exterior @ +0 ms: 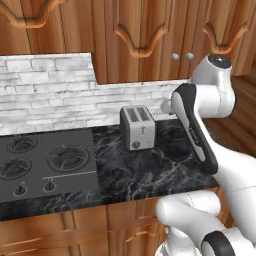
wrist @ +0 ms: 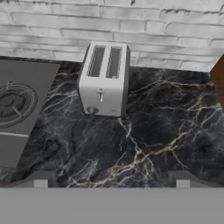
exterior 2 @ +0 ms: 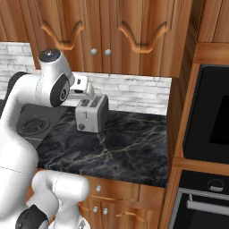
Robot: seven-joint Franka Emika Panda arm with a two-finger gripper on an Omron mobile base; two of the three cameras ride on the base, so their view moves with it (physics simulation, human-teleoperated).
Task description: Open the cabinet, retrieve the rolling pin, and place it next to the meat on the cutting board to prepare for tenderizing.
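Note:
The cabinet [exterior: 145, 65] of reddish-brown wood hangs above the counter with both arched doors shut. Its two small silver knobs [exterior 2: 100, 52] sit side by side at the doors' meeting edge. My gripper [wrist: 111, 181] is open, its two dark fingertips [wrist: 40, 179] wide apart with nothing between them. It hovers over the black marble counter [wrist: 144, 144], below the cabinet, looking down at a toaster. The rolling pin, the meat and the cutting board are out of view.
A silver two-slot toaster [exterior: 137, 127] stands on the counter against the white brick wall [wrist: 131, 30]. A grey stovetop [exterior: 35, 160] lies to its left. A built-in oven [exterior 2: 210, 120] in a wooden column bounds the counter on the right.

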